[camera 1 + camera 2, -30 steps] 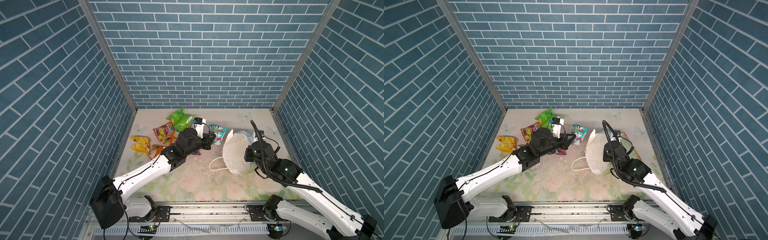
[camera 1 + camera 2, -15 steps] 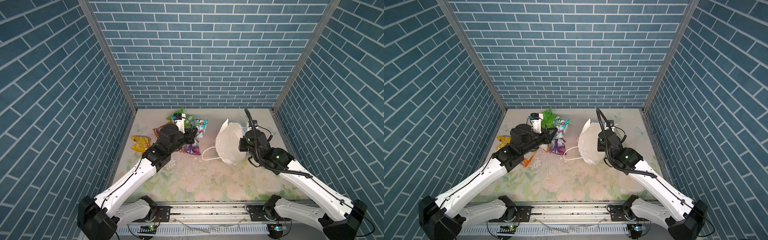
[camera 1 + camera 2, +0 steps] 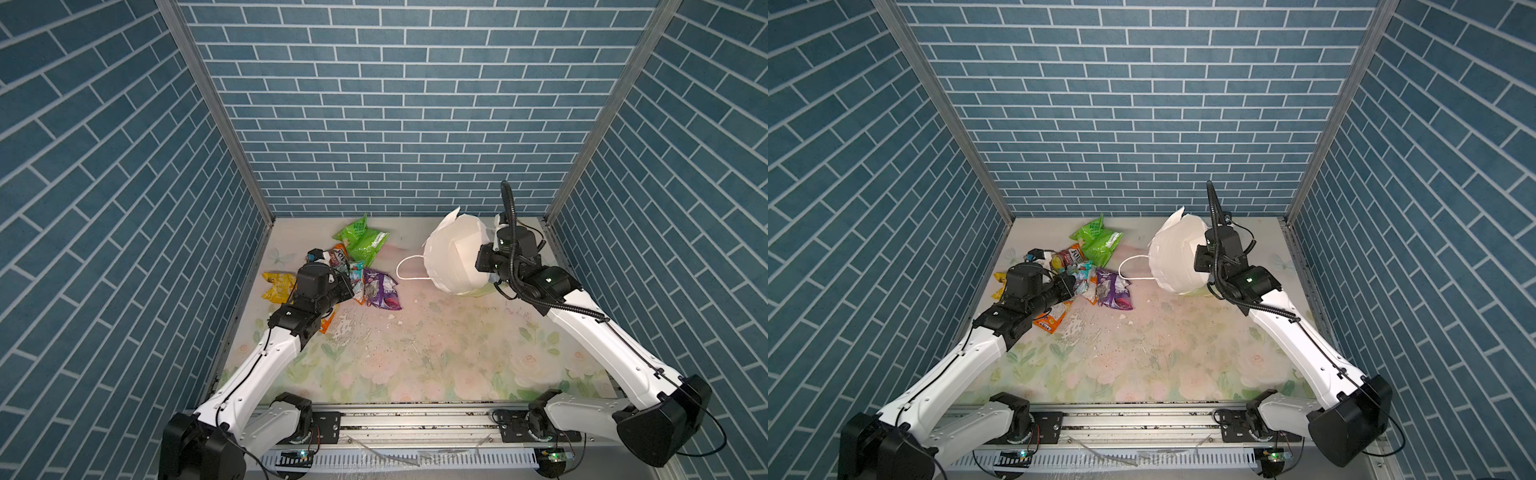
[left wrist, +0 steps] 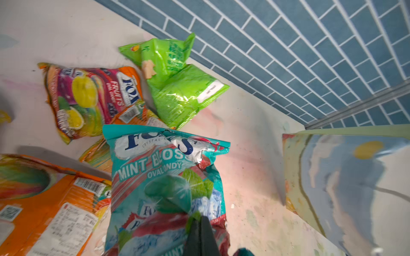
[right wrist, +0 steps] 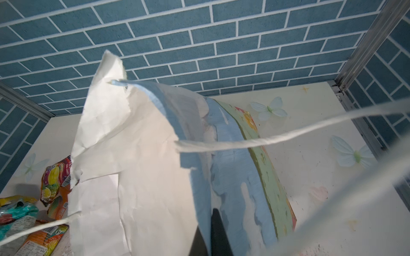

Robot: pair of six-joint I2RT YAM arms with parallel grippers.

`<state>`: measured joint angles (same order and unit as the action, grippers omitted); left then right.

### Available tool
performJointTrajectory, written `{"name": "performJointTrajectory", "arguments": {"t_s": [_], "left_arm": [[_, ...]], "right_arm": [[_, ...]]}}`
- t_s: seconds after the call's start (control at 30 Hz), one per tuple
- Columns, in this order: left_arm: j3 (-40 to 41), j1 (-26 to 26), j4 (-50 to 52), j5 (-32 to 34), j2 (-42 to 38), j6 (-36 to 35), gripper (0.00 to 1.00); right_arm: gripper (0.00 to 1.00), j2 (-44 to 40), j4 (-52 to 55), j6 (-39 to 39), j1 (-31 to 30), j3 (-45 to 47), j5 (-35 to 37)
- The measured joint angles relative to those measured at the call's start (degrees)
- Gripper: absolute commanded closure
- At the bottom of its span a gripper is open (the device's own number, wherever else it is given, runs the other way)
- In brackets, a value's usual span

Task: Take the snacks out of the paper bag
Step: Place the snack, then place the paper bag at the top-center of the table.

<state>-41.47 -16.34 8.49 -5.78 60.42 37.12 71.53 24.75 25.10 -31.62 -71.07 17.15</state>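
My left gripper [image 4: 200, 218] is shut on a teal mint snack packet [image 4: 164, 177], held low over the mat at the left [image 3: 356, 270]. Around it lie other snacks: a green packet [image 3: 361, 241], a purple one [image 3: 382, 289], a yellow one [image 3: 279, 286], an orange-red fruit one [image 4: 88, 97] and an orange-and-white one [image 3: 1052, 320] partly under my left arm. My right gripper [image 5: 210, 212] is shut on a wall of the paper bag [image 3: 453, 257], which hangs tilted at the back right with its white inside facing the packets [image 3: 1177, 257].
A white cord handle [image 3: 409, 268] droops from the bag towards the purple packet. Pale flecks and crumbs [image 3: 353, 328] litter the floral mat. Blue brick walls close in the left, back and right; a metal rail [image 3: 415, 419] runs along the front.
My left gripper has carried the teal packet leftward, away from the bag, to the pile of packets. My right gripper has drawn the bag up and toward the back.
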Motion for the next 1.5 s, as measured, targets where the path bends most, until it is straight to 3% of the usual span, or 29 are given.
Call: {"name": "performJointTrajectory", "arguments": {"t_s": [0.43, 0.47, 0.53, 0.6, 0.67, 1.27, 1.3, 1.4, 1.5], "left_arm": [[-0.7, 5.7, -2.2, 2.8, 13.7, -2.3, 1.0], [-1.3, 6.0, -2.5, 2.8, 14.7, -2.4, 0.94], [-2.7, 6.5, -3.0, 3.0, 16.6, -2.9, 0.49], [-4.0, 6.8, -3.4, 2.9, 17.7, -3.3, 0.21], [-4.9, 6.9, -3.6, 2.7, 17.9, -3.6, 0.02], [-6.4, 7.0, -1.7, 2.1, 1.7, -5.0, 0.01], [-6.6, 7.0, -1.2, 2.1, 0.9, -5.2, 0.0], [-7.3, 7.0, 0.1, 2.1, -1.0, -5.7, 0.01], [-7.8, 7.0, 1.6, 2.0, -1.8, -6.1, 0.0]], "right_arm": [[1.0, 8.9, -2.8, 1.5, 6.2, -11.1, -10.3], [1.0, 9.5, -3.0, 1.7, 6.4, -11.7, -10.8], [1.0, 10.8, -3.3, 2.1, 6.9, -12.8, -12.0], [1.0, 11.7, -3.8, 2.4, 7.3, -13.2, -12.9], [1.0, 12.7, -4.1, 3.2, 7.8, -13.5, -14.0], [1.0, 22.0, -9.5, 9.8, 13.8, -14.6, -25.5], [0.96, 22.4, -10.0, 10.3, 14.0, -14.7, -26.1], [0.63, 23.9, -10.8, 11.5, 14.3, -15.9, -27.7], [0.42, 25.0, -10.5, 12.1, 14.4, -18.1, -28.6]]}}
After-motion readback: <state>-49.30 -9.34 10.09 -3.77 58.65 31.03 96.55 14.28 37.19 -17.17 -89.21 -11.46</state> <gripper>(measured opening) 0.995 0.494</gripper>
